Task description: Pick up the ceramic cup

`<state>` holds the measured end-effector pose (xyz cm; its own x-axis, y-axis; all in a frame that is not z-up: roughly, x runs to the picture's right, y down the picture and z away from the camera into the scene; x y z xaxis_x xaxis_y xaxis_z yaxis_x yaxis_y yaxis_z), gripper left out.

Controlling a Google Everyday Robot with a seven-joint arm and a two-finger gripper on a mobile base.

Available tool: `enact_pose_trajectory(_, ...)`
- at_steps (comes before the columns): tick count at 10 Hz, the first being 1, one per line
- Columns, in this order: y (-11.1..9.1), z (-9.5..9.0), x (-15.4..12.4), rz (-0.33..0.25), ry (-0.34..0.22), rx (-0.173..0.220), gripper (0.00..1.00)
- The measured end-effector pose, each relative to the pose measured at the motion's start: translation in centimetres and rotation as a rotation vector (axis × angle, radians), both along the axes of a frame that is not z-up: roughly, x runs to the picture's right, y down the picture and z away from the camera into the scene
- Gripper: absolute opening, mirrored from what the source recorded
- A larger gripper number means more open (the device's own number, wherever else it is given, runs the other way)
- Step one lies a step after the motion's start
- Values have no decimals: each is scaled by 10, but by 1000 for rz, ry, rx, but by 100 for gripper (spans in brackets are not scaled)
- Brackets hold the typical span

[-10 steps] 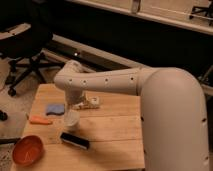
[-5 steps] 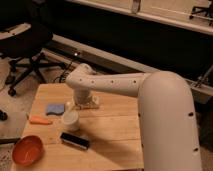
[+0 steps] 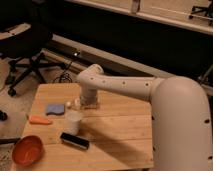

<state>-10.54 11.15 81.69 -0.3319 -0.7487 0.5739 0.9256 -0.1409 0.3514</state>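
The ceramic cup [image 3: 74,122] is small, plain and white, and stands upright on the wooden table [image 3: 120,125], left of its middle. My gripper [image 3: 83,103] hangs from the white arm [image 3: 125,87], low over the table. It is just behind the cup and slightly to its right. The gripper and the cup look apart, and the cup rests on the table.
A blue sponge [image 3: 55,109] lies left of the gripper. An orange carrot-shaped object [image 3: 40,120] lies left of the cup. An orange bowl [image 3: 27,150] sits at the front left corner. A black oblong object [image 3: 74,141] lies in front of the cup. An office chair [image 3: 25,47] stands behind the table at left.
The arm's wrist and forearm have swung to the right. The gripper stays low behind the cup. The cup remains on the table.
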Motion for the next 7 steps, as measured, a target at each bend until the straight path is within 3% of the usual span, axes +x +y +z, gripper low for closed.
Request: enact_pose_trajectory(7,7,-33,-10,-29,-76,28,80)
